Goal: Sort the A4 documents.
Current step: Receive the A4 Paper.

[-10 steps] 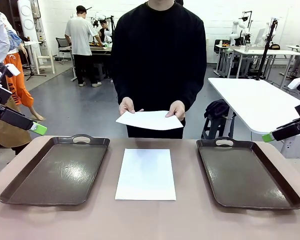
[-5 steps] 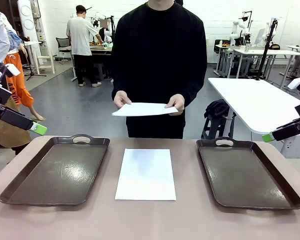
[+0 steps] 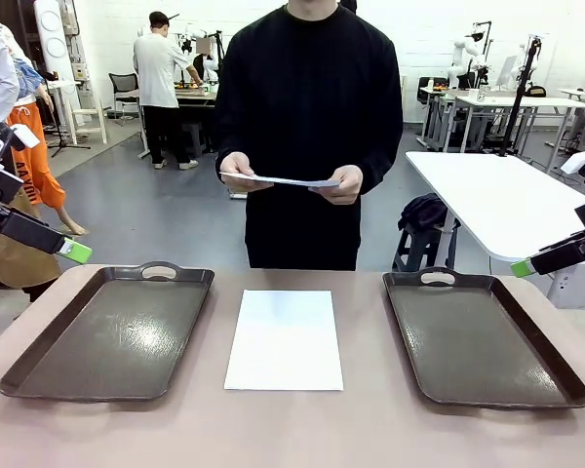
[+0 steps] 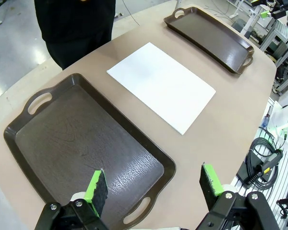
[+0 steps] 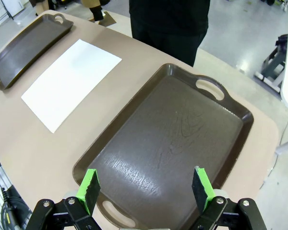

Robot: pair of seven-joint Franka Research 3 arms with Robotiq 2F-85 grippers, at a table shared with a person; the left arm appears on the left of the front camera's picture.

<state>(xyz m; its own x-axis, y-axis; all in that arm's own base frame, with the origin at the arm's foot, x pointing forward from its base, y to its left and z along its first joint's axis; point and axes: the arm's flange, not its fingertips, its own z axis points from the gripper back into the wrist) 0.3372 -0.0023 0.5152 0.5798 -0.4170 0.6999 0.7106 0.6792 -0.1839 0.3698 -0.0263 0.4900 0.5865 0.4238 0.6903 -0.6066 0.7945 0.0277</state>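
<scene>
A white A4 document stack (image 3: 284,339) lies flat on the table between two dark brown trays; it shows too in the left wrist view (image 4: 161,85) and the right wrist view (image 5: 71,82). The person across the table holds another A4 sheet (image 3: 285,180) level in both hands at waist height. My left gripper (image 4: 153,187) hangs open above the left tray (image 4: 81,148), with nothing between its fingers. Over the right tray (image 5: 173,139) my right gripper (image 5: 146,188) is open and empty too. In the front view the left arm's green tip (image 3: 75,251) and the right arm's (image 3: 523,267) stay off the table's sides.
The left tray (image 3: 117,331) and right tray (image 3: 478,336) both lie bare, handles toward the person. A white table (image 3: 507,200) stands behind at the right. Cables (image 4: 261,160) lie coiled beyond the table's edge in the left wrist view.
The person has raised the held sheet from a tilted pose to level at waist height. Both arms and the stack on the table have stayed still.
</scene>
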